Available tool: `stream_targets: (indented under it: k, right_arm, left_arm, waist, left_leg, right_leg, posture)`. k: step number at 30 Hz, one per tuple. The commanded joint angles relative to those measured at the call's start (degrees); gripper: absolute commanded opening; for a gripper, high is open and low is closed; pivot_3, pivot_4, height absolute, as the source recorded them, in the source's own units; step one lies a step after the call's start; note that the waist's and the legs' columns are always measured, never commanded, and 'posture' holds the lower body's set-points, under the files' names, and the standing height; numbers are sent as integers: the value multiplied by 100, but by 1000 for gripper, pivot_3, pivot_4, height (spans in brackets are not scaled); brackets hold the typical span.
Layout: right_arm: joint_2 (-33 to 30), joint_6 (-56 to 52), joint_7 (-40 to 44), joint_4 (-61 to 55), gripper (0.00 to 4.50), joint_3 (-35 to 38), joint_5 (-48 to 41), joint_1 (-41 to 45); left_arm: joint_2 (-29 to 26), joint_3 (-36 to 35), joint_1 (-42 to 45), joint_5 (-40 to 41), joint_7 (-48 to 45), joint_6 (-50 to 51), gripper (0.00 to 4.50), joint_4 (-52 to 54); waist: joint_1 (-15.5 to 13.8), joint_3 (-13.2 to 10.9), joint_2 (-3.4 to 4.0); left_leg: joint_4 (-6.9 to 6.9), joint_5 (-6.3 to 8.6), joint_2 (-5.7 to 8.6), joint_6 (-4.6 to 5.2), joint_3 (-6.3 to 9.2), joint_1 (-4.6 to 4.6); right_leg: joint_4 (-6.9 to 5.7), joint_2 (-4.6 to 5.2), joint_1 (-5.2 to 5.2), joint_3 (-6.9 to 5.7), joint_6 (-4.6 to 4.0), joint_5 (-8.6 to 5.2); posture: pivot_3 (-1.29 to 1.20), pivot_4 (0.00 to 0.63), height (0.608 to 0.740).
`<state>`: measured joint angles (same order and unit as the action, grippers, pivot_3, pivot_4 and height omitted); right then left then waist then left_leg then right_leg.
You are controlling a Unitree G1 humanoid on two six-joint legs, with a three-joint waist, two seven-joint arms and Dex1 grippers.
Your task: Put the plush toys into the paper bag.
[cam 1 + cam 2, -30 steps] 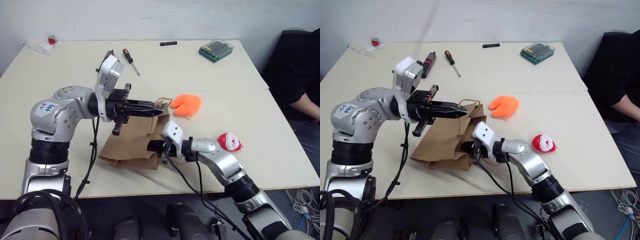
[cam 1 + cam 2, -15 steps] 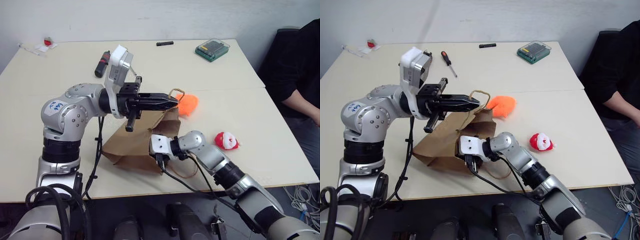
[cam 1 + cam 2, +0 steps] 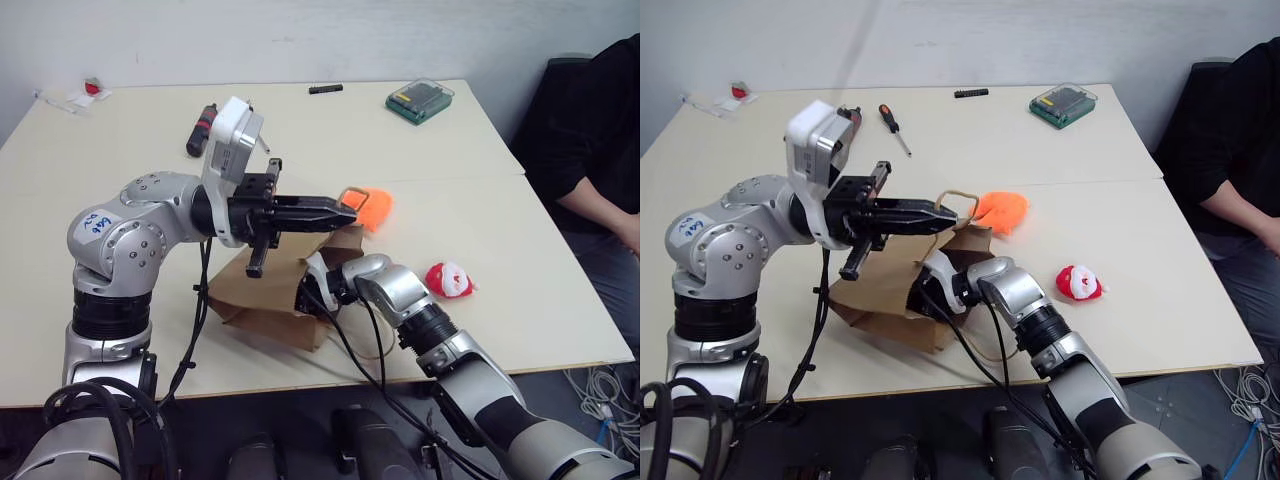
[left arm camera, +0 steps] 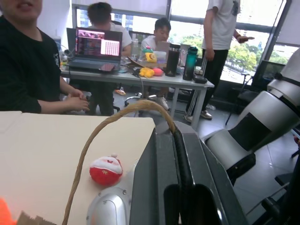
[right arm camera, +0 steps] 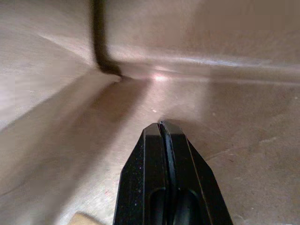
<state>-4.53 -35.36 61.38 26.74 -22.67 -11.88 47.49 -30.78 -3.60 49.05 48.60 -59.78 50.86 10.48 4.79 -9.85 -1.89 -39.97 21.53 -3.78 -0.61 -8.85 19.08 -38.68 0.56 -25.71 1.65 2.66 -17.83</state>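
The brown paper bag (image 3: 262, 298) lies on its side mid-table, its mouth lifted. My left gripper (image 3: 343, 208) is shut on the bag's cord handle (image 4: 115, 118), holding it above the table. My right gripper (image 5: 161, 124) is shut and empty, reaching inside the bag with brown paper all around it; in the head views its fingers are hidden within the mouth. The orange plush toy (image 3: 375, 207) lies just behind the lifted handle. The red-and-white Santa plush toy (image 3: 450, 280) sits on the table to the right of my right forearm, outside the bag.
Two screwdrivers (image 3: 891, 120) lie at the back left, with a green case (image 3: 419, 99) and a black marker (image 3: 324, 89) near the far edge. A person in black (image 3: 590, 150) sits at the table's right side.
My right arm has swung left and pushed its shut gripper into the bag's mouth. The left gripper has kept its hold on the handle, moving a little up and to the right. The camera has shifted.
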Motion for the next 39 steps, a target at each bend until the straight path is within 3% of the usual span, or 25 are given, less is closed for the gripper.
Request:
stream_targets:
  k: [1, 7, 15, 22, 27, 34, 39]
  right_arm:
    - [-14, -108, -631, 358, 30, -114, 472, -74]
    - [24, 36, -995, 399, 30, -148, 670, -46]
    - [-38, 103, -600, -464, 30, 149, 171, -124]
    - [-879, -466, -583, -2158, 30, 345, -33, -685]
    - [-1744, -947, -750, -3891, 30, 598, -177, -1727]
    - [-2536, -1842, -1196, -6150, 30, 2120, -1021, -2967]
    - [-3231, -2287, -1194, -7057, 30, 3794, -1813, -3583]
  left_arm:
    - [105, -354, 366, 318, 288, 39, 0, -113]
    - [11, -233, 501, 281, 135, 16, 0, -193]
    - [-121, 261, 99, -353, -215, -597, 0, -203]
    - [-495, 226, -153, -706, -512, -920, 0, -640]
    - [-908, 96, -417, -748, -740, -937, 0, -710]
    - [-1144, -7, -467, -697, -878, -870, 0, -740]
    - [-1211, -7, -453, -666, -945, -793, 0, -727]
  waist:
    - [-4, 3, 0]
    - [-6, 18, 26]
    - [-4, 16, 38]
    - [-1, 13, 43]
    - [-9, 13, 44]
    - [-57, 12, 43]
    - [-165, 11, 41]
  left_leg:
    - [-2, -1, 1, -2, 6, -2]
    - [-2, -2, 6, -4, 21, -2]
    - [0, -3, 5, -6, 27, 12]
    - [17, -3, 3, -6, 29, 20]
    - [32, -2, 2, -7, 30, 21]
    - [37, -2, 5, -6, 30, 23]
    - [44, -1, 7, -6, 29, 21]
  right_leg:
    - [-1, 1, 6, -4, 0, 0]
    - [2, 5, 12, -16, 0, 0]
    - [7, 4, 6, -21, 0, 0]
    - [24, 2, -2, -24, 0, 0]
    - [40, 1, -3, -25, 0, -1]
    - [53, -2, 0, -24, 1, -1]
    - [64, -5, 2, -22, 2, -1]
  posture:
    - [0, 150, 740]
    - [0, 150, 740]
    - [0, 150, 740]
    - [0, 150, 740]
    - [0, 150, 740]
    - [0, 150, 740]
    - [0, 150, 740]
